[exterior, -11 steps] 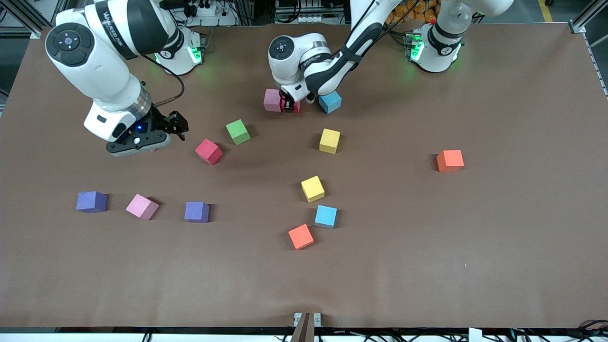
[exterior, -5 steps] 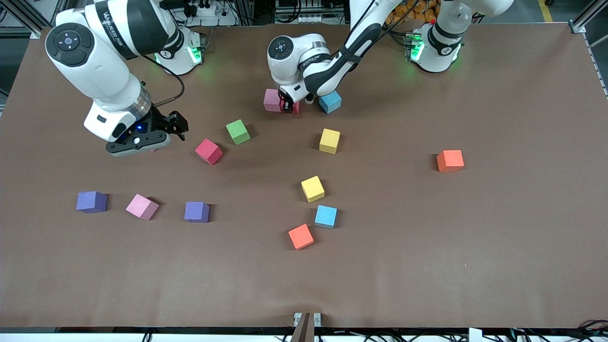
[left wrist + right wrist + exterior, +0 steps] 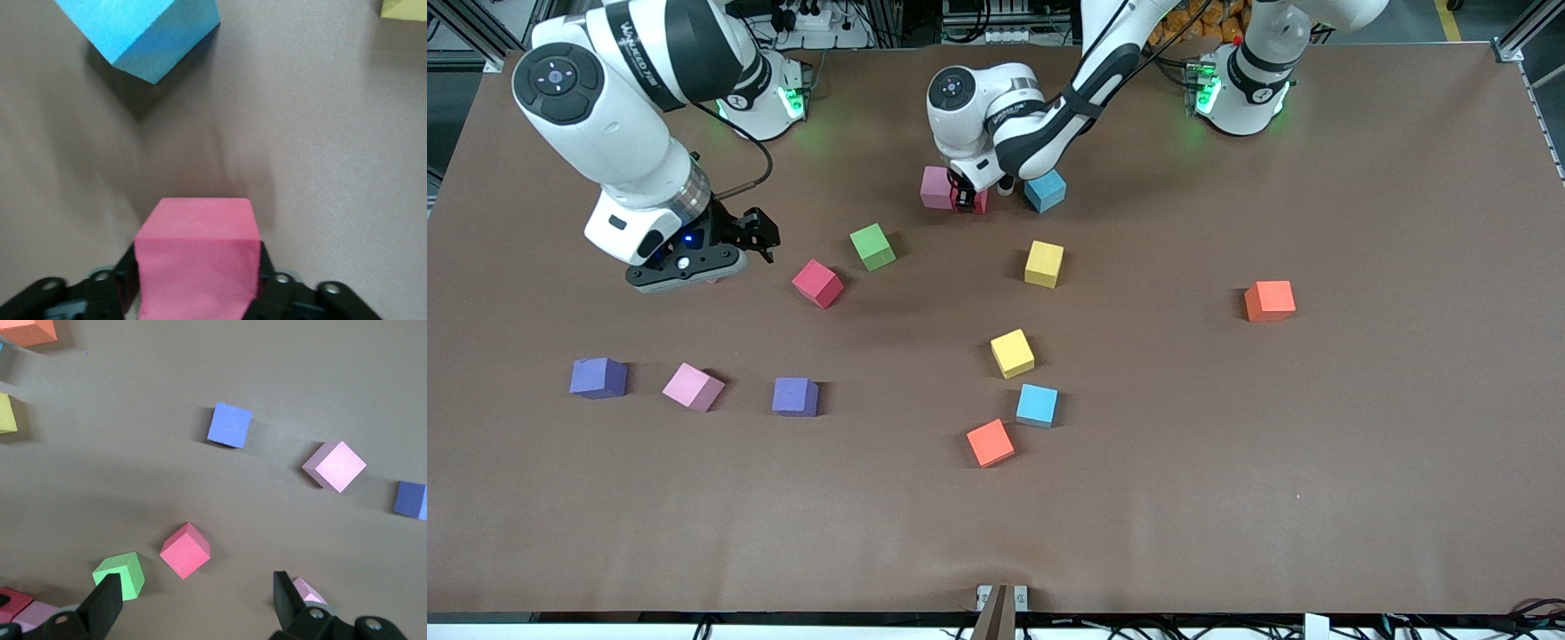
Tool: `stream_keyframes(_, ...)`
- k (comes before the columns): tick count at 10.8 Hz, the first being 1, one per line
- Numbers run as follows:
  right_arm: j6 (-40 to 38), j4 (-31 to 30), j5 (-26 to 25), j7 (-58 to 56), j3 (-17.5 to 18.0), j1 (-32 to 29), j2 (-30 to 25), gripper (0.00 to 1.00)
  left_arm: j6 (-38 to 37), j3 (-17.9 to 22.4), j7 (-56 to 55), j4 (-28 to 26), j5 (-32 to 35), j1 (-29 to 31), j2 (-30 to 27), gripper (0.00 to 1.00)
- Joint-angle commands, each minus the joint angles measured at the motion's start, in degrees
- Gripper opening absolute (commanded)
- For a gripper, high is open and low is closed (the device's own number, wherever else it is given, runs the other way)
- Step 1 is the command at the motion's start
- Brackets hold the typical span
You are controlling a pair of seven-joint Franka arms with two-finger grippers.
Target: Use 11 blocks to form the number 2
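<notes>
My left gripper [image 3: 969, 200] is down at the table near the robots' bases, and its fingers stand on either side of a red block [image 3: 198, 247] that rests on the table. A thin gap shows at one finger. A pink block [image 3: 936, 187] touches that red block on the right arm's side. A light blue block [image 3: 1045, 189] sits apart on the other side. My right gripper [image 3: 197, 600] hangs open and waits over the table beside a second red block [image 3: 817, 284] and a green block [image 3: 871, 246]. No number 2 is in view.
Loose blocks lie nearer the front camera: two yellow [image 3: 1044, 263] [image 3: 1012, 353], a light blue [image 3: 1037, 404], two orange [image 3: 990, 443] [image 3: 1269, 300], two purple [image 3: 599, 377] [image 3: 795, 396] and a pink [image 3: 693, 387]. Another pink block [image 3: 308, 590] lies under my right gripper.
The left arm's hand has shifted very slightly over the red block. The blocks and the right arm stand as before.
</notes>
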Motion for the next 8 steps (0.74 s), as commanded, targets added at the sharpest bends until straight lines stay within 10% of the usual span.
stream_keyframes(1, -0.57, 0.68, 0.08, 0.62, 0.82, -0.63, -0.17, 1.00, -0.03, 0.15, -1.11, 1.35, 1.98, -0.65, 0.60, 1.00)
stream_keyframes(8, 0.40, -2.22, -0.01, 0.54, 0.82, -0.55, -3.15, 1.00, -4.60, -0.38, 5.12, 0.48, 1.81, 0.32, -3.44, 1.00)
